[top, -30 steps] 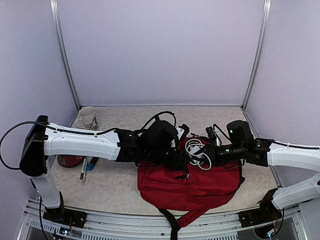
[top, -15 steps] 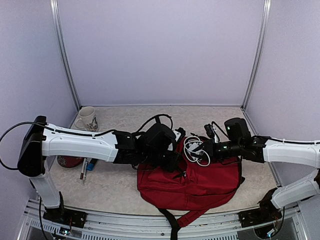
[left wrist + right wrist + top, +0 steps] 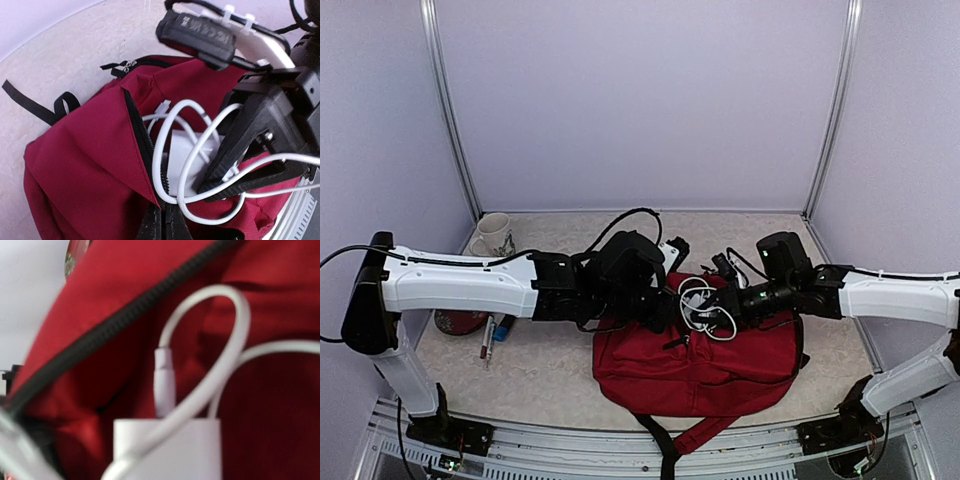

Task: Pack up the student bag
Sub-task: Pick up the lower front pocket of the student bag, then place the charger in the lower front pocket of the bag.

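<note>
The student bag (image 3: 710,375) lies dark red on the table between the arms, its top zip open. In the left wrist view my left gripper (image 3: 168,221) is shut on the bag's zipper edge (image 3: 145,150), holding the flap up. My right gripper (image 3: 717,300) is shut on a white charger block (image 3: 182,160). The charger's white cable (image 3: 700,305) hangs in loops over the opening. In the right wrist view the charger block (image 3: 167,452) and cable (image 3: 227,355) show before the red lining (image 3: 270,405); my own fingers are hidden there.
A mug (image 3: 495,237) stands at the back left. A red round thing (image 3: 458,322), a pen (image 3: 487,340) and a blue marker (image 3: 504,328) lie left of the bag. Black straps (image 3: 672,445) trail over the near edge. Walls close in on three sides.
My left gripper has shut on the bag's zipper edge and drawn it left and back. My right gripper has carried the charger leftward over the opening.
</note>
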